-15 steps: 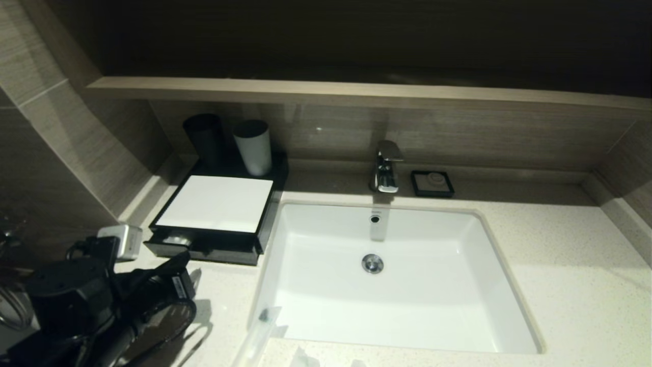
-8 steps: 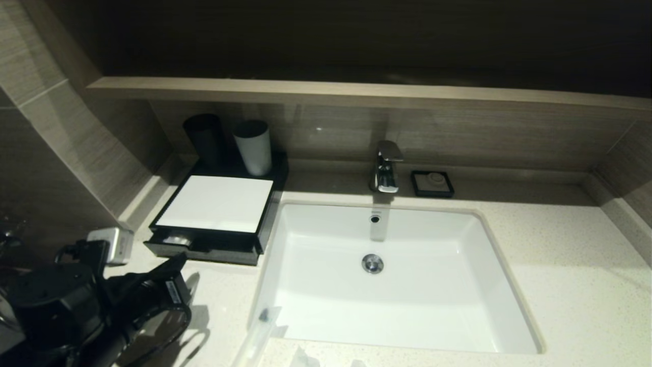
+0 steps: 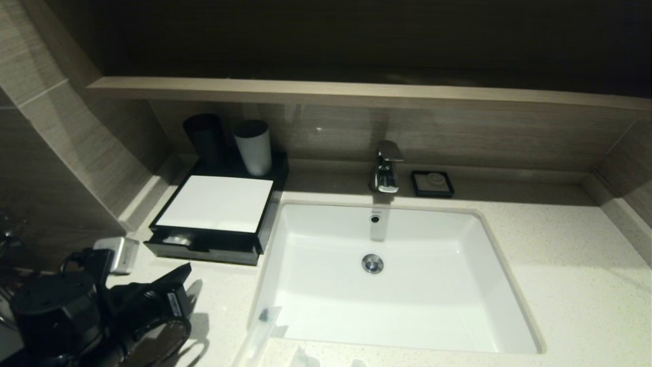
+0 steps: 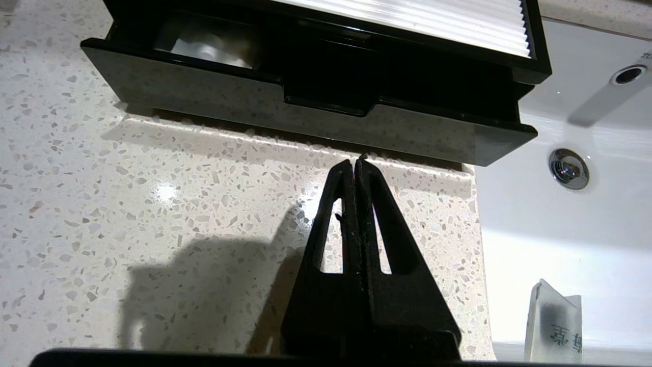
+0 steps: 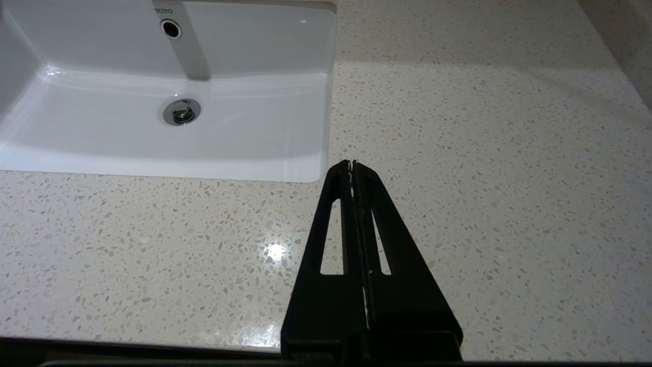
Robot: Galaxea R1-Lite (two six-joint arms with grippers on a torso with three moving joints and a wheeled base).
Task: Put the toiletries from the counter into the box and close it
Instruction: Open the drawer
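Head view: I'm seeing the counter point(image 3: 560, 265) with the box point(image 3: 216, 204) beside the sink, drawer ajar, one packet point(image 4: 204, 43) lying inside. I'm holding my left gripper point(image 4: 355, 164) clenched just before the drawer front, probably for pushing; right gripper point(image 5: 351, 164) is idling, clenched, empty.

A hotel-style bathroom vanity: a white sink basin point(image 3: 387, 275) sunk in the speckled stone counter point(image 3: 575, 285) beside the left jaws, a chrome tap point(image 3: 386, 167), soap dish point(image 3: 432, 183), two tumblers point(image 3: 253, 147) and wood-grain ledge point(image 3: 356, 93) beyond them.
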